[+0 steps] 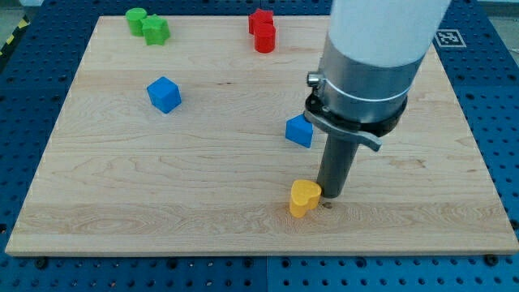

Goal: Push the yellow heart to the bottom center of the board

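Observation:
The yellow heart (304, 197) lies on the wooden board (162, 186), near the view's bottom and a little right of centre. My tip (331, 198) stands right beside the heart on its right side, touching or nearly touching it. The rod rises from there into the grey and white arm body, which covers the board's upper right.
A blue block (299, 130) sits just above the heart, left of the rod. A blue cube (164, 94) lies at the left. Two green blocks (147, 25) sit at the top left. Two red blocks (263, 31) sit at the top centre.

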`<state>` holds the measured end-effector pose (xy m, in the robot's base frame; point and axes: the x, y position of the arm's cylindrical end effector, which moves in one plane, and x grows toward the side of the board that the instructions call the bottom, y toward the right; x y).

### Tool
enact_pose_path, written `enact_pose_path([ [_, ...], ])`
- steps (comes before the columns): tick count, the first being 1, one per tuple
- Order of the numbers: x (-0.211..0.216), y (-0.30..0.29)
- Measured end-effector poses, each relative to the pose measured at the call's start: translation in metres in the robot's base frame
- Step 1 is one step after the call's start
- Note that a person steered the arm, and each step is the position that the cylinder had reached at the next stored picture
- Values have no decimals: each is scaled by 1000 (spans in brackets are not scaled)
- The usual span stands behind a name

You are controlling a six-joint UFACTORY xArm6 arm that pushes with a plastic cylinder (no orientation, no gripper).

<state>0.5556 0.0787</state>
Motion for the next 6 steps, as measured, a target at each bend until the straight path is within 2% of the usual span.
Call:
enact_pose_path([
  [1, 5, -12],
  [2, 5, 8],
  [3, -2, 73],
  [5, -128, 90],
  [6, -172, 112],
])
